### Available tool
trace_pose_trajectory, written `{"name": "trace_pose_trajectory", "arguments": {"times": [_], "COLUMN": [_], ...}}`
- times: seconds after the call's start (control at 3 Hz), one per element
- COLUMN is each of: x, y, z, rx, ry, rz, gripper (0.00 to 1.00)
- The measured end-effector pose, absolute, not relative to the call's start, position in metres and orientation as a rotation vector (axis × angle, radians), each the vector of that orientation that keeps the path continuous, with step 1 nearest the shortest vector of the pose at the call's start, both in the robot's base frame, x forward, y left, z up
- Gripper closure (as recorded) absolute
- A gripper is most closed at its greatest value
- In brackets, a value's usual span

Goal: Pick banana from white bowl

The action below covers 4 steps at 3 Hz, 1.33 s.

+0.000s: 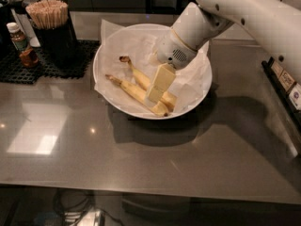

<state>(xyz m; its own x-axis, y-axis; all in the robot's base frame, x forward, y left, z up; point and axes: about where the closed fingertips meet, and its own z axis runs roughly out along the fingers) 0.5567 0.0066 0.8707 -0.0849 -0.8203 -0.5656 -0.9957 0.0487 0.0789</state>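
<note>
The counter (197, 164) is a broad, glossy grey-brown slab that throws back pale patches of light on its left side and a dark shadow to the right of the bowl. Behind it runs a dark wall. Under the front edge I can make out some cables (70, 211) in the gloom.

The white bowl (95, 72) sits toward the back of the counter, wide and shallow, lined with crumpled white paper (136, 41) that sticks up past the rim at the rear.

Two bananas lie in it side by side, slanting from upper left to lower right. The banana (139, 77) with the dark, frayed stem is the farther one, its stem pointing up-left. The other banana (135, 93), with a thin pale stem, lies just in front of it.

The white arm (244, 13) reaches in from the upper right. Its cream-coloured gripper (154, 94) points down into the bowl over the lower halves of both bananas, hiding part of the farther one. I cannot tell whether it is open or closed, or whether it has hold of anything.

To the left, a black mat (44, 67) carries a dark cup (63, 41) full of wooden sticks (47, 11) and a small sauce bottle (22, 46). A dark rack (284, 81) with labels lines the right edge.
</note>
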Motion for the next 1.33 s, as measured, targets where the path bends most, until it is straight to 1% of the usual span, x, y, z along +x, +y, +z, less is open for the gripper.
{"name": "trace_pose_trajectory", "arguments": {"times": [0.33, 0.67, 1.0, 1.33], "x": [0.5568, 0.5568, 0.5568, 0.5568], "y": [0.0061, 0.0062, 0.0062, 0.0062], "z": [0.8704, 0.8703, 0.8703, 0.8703], "rx": [-1.821, -1.821, -1.821, -1.821], "ry": [1.966, 1.966, 1.966, 1.966], "rz": [0.655, 0.655, 0.655, 0.655], "gripper": [0.0, 0.09, 0.25, 0.22]}}
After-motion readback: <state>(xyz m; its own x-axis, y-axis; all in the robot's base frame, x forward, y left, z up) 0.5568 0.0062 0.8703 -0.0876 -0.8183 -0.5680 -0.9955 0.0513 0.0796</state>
